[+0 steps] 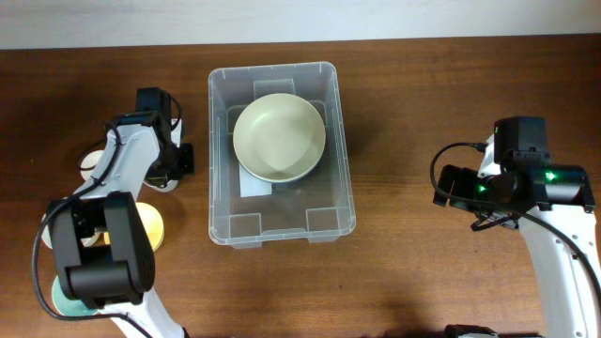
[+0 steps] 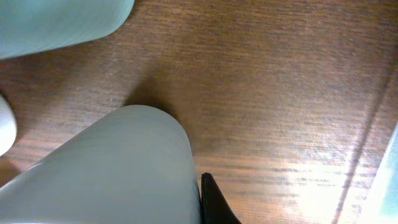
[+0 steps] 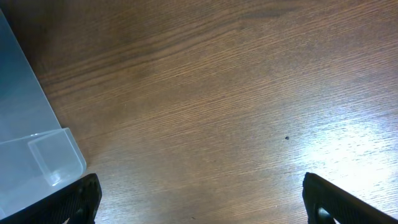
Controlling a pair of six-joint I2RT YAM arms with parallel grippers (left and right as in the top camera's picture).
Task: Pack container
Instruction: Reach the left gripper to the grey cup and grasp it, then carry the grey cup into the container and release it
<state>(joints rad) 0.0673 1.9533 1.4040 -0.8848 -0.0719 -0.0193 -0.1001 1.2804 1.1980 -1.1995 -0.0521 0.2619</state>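
The container [image 1: 282, 150] is a large clear bin at the table's middle, with a cream bowl [image 1: 279, 138] inside at its far end. Its edge shows in the left wrist view [image 2: 388, 186] and its corner in the right wrist view [image 3: 31, 149]. My left gripper [image 1: 174, 161] is left of the container. In its wrist view, one black finger [image 2: 202, 179] presses a pale blue-grey cup [image 2: 112, 168], and the other finger is hidden behind the cup. My right gripper [image 1: 455, 186] [image 3: 208, 199] is open and empty over bare wood, right of the container.
A second pale cup [image 2: 56, 22] lies close beside the held one. A white bowl [image 1: 94, 161], a yellow bowl [image 1: 152, 225] and a teal one [image 1: 64, 300] sit at the left, partly under my left arm.
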